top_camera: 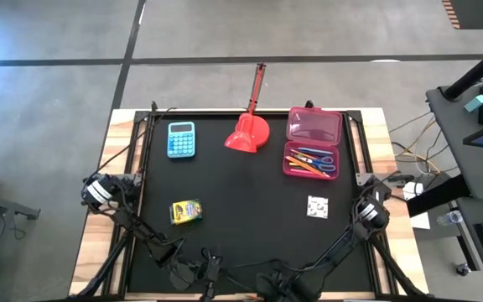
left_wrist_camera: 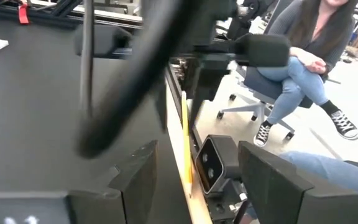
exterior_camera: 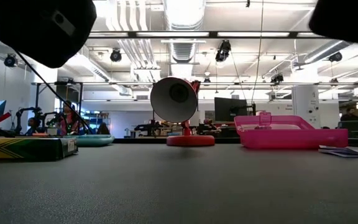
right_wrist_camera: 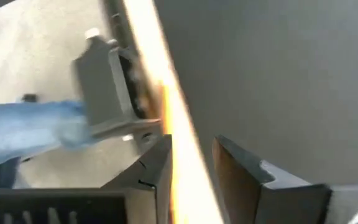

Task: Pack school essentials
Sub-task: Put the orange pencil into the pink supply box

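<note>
High view: on the black worktop [top_camera: 250, 201], a pink pencil case [top_camera: 313, 142] lies open at upper right, holding pens and blue-handled scissors [top_camera: 319, 156]. The crayon box [top_camera: 185, 211] sits lower left; a white speckled square [top_camera: 317, 206] lower right. A light-blue calculator [top_camera: 181, 139] and red lamp [top_camera: 249, 127] lie along the top. Both arms are folded at the bottom edge.

Low view: crayon box at left, lamp centre, case at right.

Left wrist view: left pincer [left_wrist_camera: 197, 180] open, empty.

Right wrist view: right pincer [right_wrist_camera: 191, 174] narrowly parted, gripping nothing.
</note>
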Robot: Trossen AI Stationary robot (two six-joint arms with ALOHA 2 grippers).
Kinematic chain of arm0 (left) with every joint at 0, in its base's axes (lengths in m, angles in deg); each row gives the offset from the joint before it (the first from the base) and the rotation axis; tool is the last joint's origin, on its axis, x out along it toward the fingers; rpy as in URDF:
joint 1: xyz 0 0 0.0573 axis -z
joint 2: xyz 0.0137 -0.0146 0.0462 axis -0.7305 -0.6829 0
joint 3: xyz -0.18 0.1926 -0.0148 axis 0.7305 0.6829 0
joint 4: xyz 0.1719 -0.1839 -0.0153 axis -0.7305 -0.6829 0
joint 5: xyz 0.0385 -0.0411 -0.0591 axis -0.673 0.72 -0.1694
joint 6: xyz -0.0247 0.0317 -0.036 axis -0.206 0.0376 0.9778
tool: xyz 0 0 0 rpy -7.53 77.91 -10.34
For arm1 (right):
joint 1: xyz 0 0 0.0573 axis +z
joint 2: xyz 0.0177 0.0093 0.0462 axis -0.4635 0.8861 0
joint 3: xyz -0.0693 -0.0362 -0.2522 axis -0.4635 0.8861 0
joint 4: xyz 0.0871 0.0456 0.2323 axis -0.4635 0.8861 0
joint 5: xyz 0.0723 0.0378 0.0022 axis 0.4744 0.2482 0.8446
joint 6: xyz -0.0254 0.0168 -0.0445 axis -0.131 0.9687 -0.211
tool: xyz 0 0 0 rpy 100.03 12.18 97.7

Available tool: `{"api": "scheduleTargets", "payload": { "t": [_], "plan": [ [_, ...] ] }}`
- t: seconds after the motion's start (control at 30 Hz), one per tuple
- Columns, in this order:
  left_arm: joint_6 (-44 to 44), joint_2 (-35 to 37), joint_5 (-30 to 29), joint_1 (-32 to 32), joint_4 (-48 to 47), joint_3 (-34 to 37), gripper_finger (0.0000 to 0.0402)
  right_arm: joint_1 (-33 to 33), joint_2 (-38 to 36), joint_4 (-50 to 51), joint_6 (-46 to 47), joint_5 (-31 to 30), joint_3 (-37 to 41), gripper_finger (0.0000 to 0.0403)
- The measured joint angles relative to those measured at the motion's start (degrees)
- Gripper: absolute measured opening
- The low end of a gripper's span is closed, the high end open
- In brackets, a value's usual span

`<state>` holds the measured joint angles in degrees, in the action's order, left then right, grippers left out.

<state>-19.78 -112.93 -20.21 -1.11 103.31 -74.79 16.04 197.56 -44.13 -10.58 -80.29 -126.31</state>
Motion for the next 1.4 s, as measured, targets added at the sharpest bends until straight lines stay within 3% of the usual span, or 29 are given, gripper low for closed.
{"api": "scheduleTargets", "payload": {
  "t": [0.27, 0.5, 1.07, 1.4],
  "plan": [
    [0.0, 0.0, -0.1, 0.1, -0.2, 0.1, 0.0203, 1.6, 0.3, 2.4, 4.0, 1.1, -1.7, 0.0154],
    [0.0, 0.0, -0.1, 0.1, -0.2, 0.1, 0.0203, 4.6, 0.4, 2.2, 3.2, 1.6, -1.7, 0.0166],
    [0.0, 0.0, -0.2, 0.0, -0.2, 0.2, 0.0203, 6.1, 4.6, 4.9, -6.0, -1.2, -1.8, 0.0124],
    [-0.1, 0.0, -0.2, 0.0, -0.3, 0.3, 0.0203, 6.1, 4.7, 6.6, -6.4, -3.1, -1.8, 0.0059]
  ]
}}
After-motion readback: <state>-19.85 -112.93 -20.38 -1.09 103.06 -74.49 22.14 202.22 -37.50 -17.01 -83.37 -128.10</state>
